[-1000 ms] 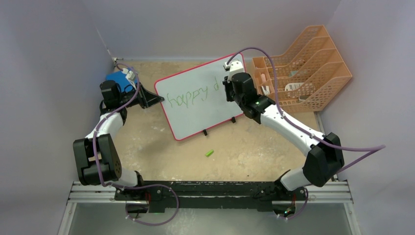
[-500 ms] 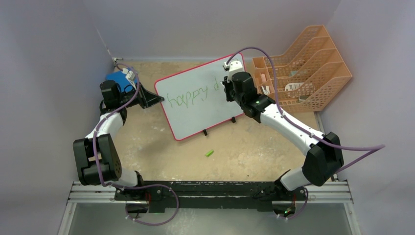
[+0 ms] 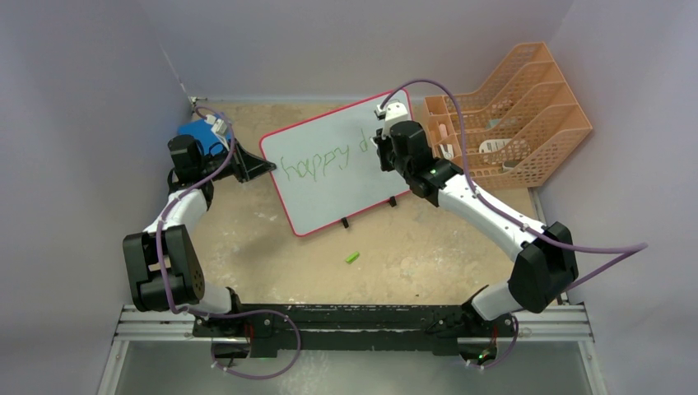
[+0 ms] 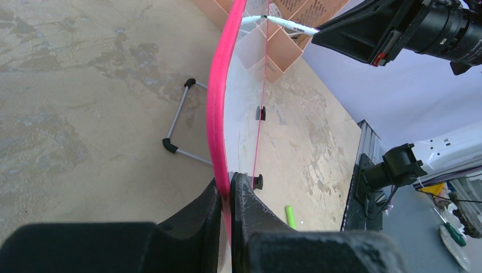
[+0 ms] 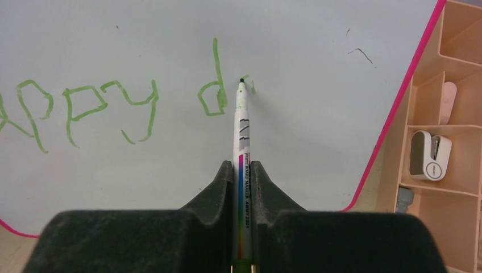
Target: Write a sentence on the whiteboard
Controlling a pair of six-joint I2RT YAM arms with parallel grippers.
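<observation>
Toward the far edge of the table (image 3: 428, 247), about midway between its left and right edges: the whiteboard (image 3: 329, 202), one item, white face with a red rim. It is propped up and turned so that its long sides slant from near left to far right. Two small black feet show at its near edge.

- Sentence (image 3: 317, 166): green handwriting across the upper half of the board. It reads "happy d" so far, with a short green stroke just right of the "d".
- Right gripper (image 5: 241, 166): at the board's far right corner, fingers pinched tight on a marker (image 5: 241, 131). The marker has a white barrel with a coloured stripe, and its tip touches the board face beside the short stroke.
- Left gripper (image 4: 227, 185): at the board's left edge, jaws closed on the red rim, one finger on each face of the board.
- Wire stand (image 4: 181, 128): a grey leg with black end caps, resting on the table behind the board, seen from the left wrist.
- Green cap (image 3: 353, 257): small and loose on the table, between the board's near edge and the table's near edge, apart from both.
- Blue pad (image 3: 196, 132): near the table's far left corner, partly hidden behind the left wrist.
- Orange rack (image 3: 527, 107): a mesh file holder with several compartments at the table's far right corner, just beside the board's right end. One compartment holds a small white and grey item (image 5: 430, 154) whose kind cannot be told.
</observation>
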